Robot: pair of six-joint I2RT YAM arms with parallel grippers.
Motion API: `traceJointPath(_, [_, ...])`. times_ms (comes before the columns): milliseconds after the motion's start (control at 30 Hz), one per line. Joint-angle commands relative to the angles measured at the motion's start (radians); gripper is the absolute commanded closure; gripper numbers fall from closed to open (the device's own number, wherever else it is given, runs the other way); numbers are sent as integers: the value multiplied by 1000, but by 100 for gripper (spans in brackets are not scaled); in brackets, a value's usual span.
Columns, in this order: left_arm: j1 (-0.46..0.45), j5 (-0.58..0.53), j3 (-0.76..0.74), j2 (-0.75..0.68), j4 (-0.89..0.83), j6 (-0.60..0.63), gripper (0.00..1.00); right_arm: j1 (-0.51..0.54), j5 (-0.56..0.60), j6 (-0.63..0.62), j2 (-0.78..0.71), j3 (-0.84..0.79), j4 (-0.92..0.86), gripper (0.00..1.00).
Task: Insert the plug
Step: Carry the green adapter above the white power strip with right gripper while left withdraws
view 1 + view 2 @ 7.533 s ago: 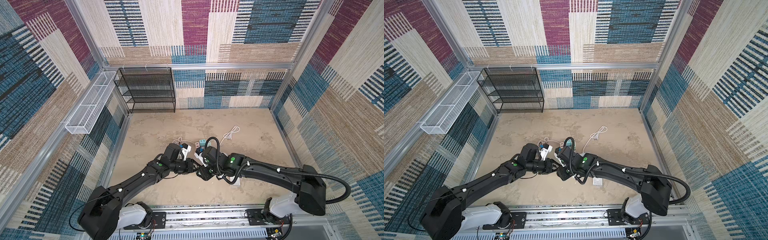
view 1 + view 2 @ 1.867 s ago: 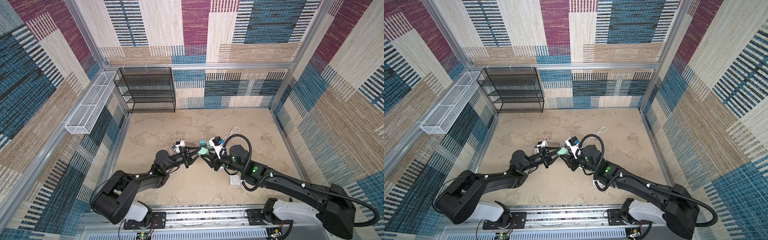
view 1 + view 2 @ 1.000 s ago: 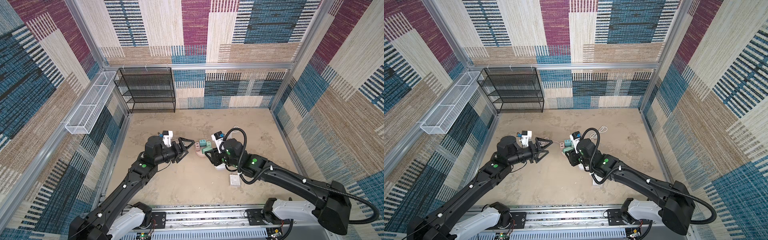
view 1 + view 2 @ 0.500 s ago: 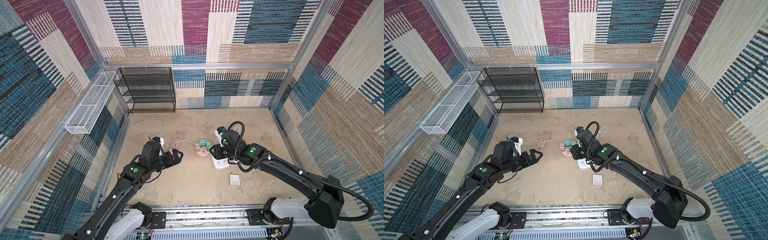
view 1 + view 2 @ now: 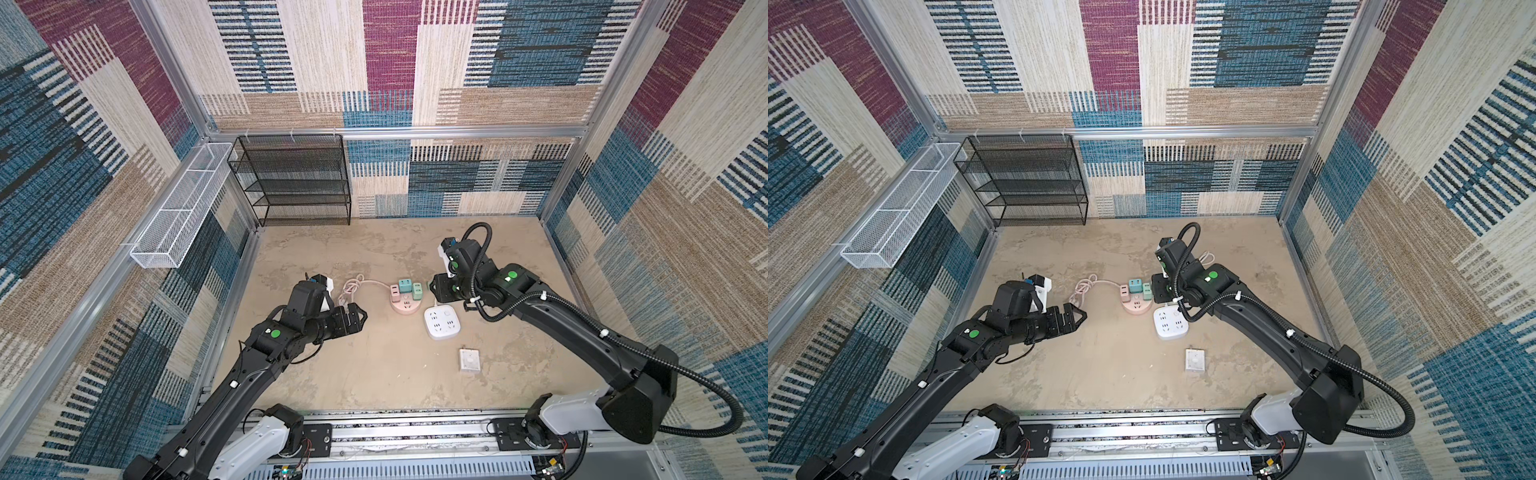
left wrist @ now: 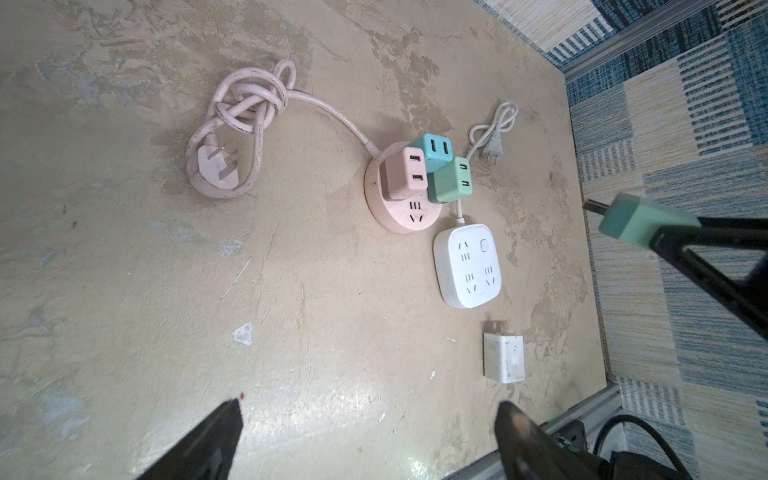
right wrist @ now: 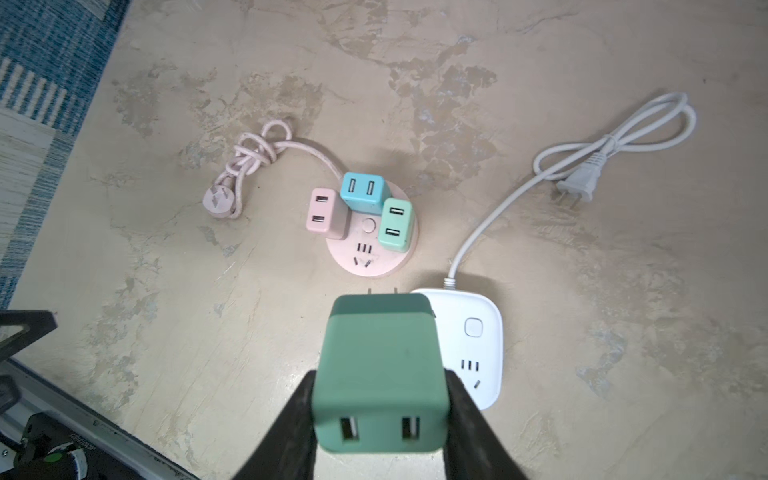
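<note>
The plug [image 7: 374, 340] is a dark green charger cube with two prongs at its far end and two USB ports facing the camera. My right gripper [image 7: 380, 376] is shut on its sides and holds it above the table, just right of the round pink power strip [image 5: 405, 306]. A pink, a blue and a light green charger stand in that strip. The white square power strip [image 5: 442, 322] lies beside it. In both top views my left gripper [image 5: 359, 318] is open and empty, left of the pink strip. The left wrist view shows the held plug [image 6: 636, 222] too.
A white charger [image 5: 468, 360] lies in front of the white strip. The pink cord [image 5: 351, 289] is coiled left of the pink strip, and the white cord [image 7: 582, 183] runs behind the right wrist. A black mesh shelf [image 5: 291, 178] and a white wire basket [image 5: 178, 212] stand at the back left.
My left gripper has moved left and slightly toward the back, and has opened wide. The right arm has shifted its wrist toward the back while keeping the green plug.
</note>
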Motion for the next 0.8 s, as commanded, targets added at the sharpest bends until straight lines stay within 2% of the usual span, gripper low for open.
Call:
traceJointPath(0, [0,15,-9,-8,3,39,1,-19,-79,-57,45,40,-87,100])
traceJointPath(333, [1,17,-26,-11,5,63,2,-33,-161,-90,169,82,-159,100])
traceJointPath(767, [0,16,-21,0,-8,94,3,-34,-106,-100,248,108,-244,100])
